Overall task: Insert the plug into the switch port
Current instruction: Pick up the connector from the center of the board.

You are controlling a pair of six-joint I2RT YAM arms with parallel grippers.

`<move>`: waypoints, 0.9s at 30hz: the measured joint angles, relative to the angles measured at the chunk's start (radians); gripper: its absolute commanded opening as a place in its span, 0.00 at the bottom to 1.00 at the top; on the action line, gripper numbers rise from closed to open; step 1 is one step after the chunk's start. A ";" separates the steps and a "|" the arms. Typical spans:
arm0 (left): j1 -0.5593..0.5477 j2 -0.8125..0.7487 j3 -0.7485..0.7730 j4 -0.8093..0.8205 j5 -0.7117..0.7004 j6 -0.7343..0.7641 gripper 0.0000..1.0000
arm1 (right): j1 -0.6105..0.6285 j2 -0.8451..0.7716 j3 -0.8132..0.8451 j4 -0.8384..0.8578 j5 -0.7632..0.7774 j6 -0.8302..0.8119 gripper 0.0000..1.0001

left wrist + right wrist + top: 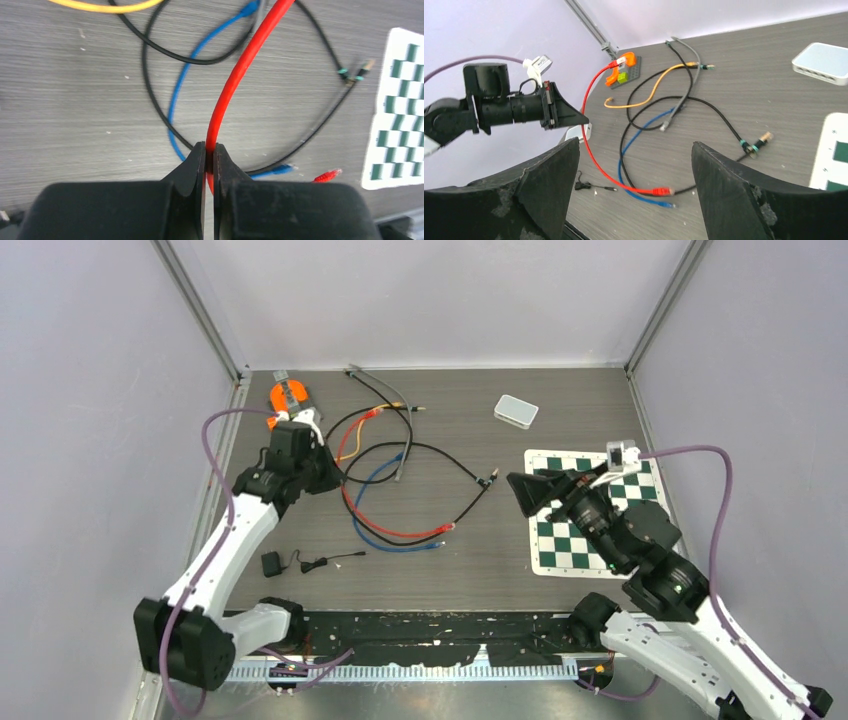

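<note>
**A:** What lay closest to the arm bases?

**B:** A small black adapter (271, 564) with a thin lead. It sat on the desk (450, 580) beside the left arm.

**A:** And the left fingers?

**B:** The left fingers (199, 157) were clenched on the red cable (235, 80). They pinched it partway along its length, and it ran up and away from between them.

**A:** Where was the plug itself?

**B:** The red plug (663, 191) lay on the desk near the middle, at the cable's nearer end. It was just beside the plug of the blue cable (171, 107) and apart from both sets of fingers.

**A:** What about the right side?

**B:** The right fingers (535, 492) were spread wide with nothing between them. They hung over the left edge of the checkered mat (560, 540), pointing toward the tangle.

**A:** What was farther back?

**B:** A black cable (145, 65) looped across the red and blue ones. Beyond it lay a yellow cable (100, 7) and a grey cable (689, 85). The red cable's far end was well to the right of an orange gadget (288, 397) in the far left corner.

**A:** And the switch?

**B:** The switch (516, 411), a small white box, sat toward the far side of the desk, right of the cables. It was well apart from the red plug and from both arms. Its ports showed as small dark slots.
</note>
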 measured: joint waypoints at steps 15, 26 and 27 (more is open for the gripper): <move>-0.029 -0.352 -0.348 0.280 0.151 -0.340 0.00 | 0.004 0.684 0.164 0.467 -0.111 0.108 0.83; -0.061 -0.428 -0.435 0.446 0.247 -0.535 0.00 | 0.085 1.029 0.283 0.718 -0.153 0.113 0.81; -0.062 -0.433 -0.444 0.459 0.254 -0.546 0.00 | 0.093 1.048 0.288 0.735 -0.160 0.109 0.81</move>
